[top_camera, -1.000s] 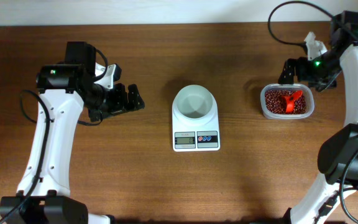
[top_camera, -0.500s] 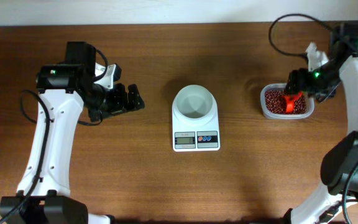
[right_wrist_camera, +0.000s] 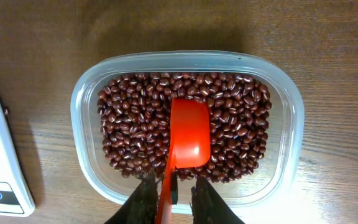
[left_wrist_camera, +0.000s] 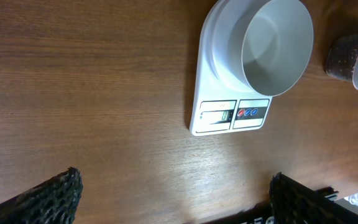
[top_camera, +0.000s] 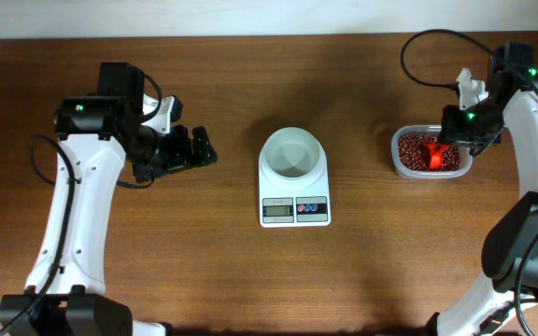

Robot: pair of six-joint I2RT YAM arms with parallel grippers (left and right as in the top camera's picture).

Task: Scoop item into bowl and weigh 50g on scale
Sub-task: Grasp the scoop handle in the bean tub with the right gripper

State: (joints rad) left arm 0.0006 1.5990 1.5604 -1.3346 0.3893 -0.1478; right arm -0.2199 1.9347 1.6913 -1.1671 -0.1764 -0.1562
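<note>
— Where are the beans (right_wrist_camera: 129,124) sitting right now?

— All of them are lying in the clear tub (right_wrist_camera: 79,106), which is standing toward the right edge of the table (top_camera: 250,280), nearer the far edge than the near one. The bowl (top_camera: 292,152) is waiting empty on the scale (top_camera: 295,211) at the middle of the table, well apart from the tub.

— And the grippers?

— The right gripper (right_wrist_camera: 174,196) is hanging over one rim of the tub with its fingers drawn in on either side of the handle of the red scoop (right_wrist_camera: 188,137). It is looking like a pinch (a thin dark gap is showing on one side, so I am not swearing to how firm). The scoop's cup is resting on the heap with no beans showing in it. The left gripper (top_camera: 204,149) is hovering over the left part of the table, fingers spread wide, holding nothing.

— What is worrying you from here?

— The grip, mostly. The fingers are taking the handle close to the cup, but the cup could still twist or droop once loaded, and beans would be scattering across the wood on the way to the bowl. Digging too steeply is risking a shove to the light tub. And I am picturing an overfull pour overshooting fifty grams, or a knock on the bowl upsetting the reading.
</note>
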